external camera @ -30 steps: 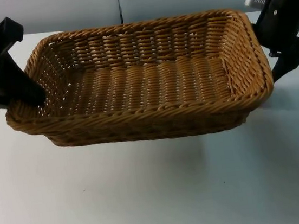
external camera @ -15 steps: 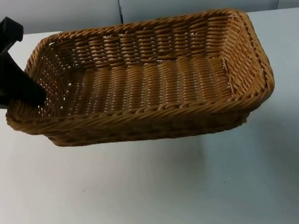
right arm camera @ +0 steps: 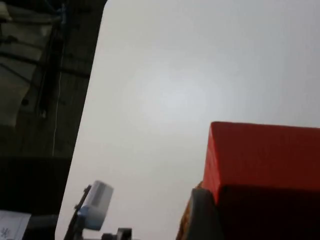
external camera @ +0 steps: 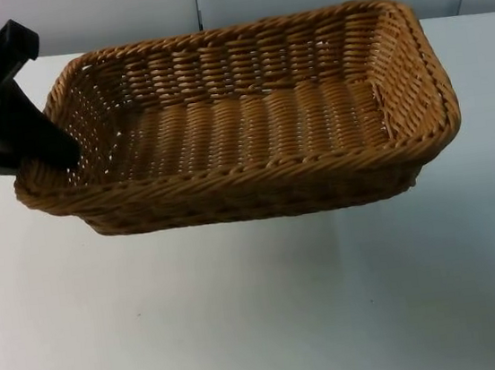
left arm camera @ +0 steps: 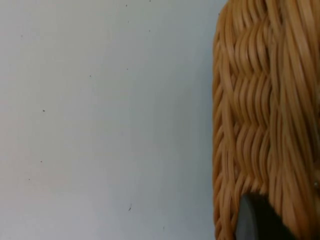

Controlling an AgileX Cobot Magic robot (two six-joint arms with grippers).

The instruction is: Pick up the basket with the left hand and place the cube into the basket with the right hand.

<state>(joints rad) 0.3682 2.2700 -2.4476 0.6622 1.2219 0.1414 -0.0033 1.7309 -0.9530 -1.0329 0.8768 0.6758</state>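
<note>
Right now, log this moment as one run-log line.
left gripper: shut on basket rim, lifted | right gripper: holds red cube | basket: no cube inside

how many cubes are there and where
1: a red cube seen close in the right wrist view, above the white table. The basket held by the left gripper has none inside.

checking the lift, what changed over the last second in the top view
The right arm, beside the basket's right end a second ago, has left the top view; the right wrist view has the red cube close at the right gripper. The basket's right end has risen and tilted. The left gripper stays clamped on its left rim.
</note>
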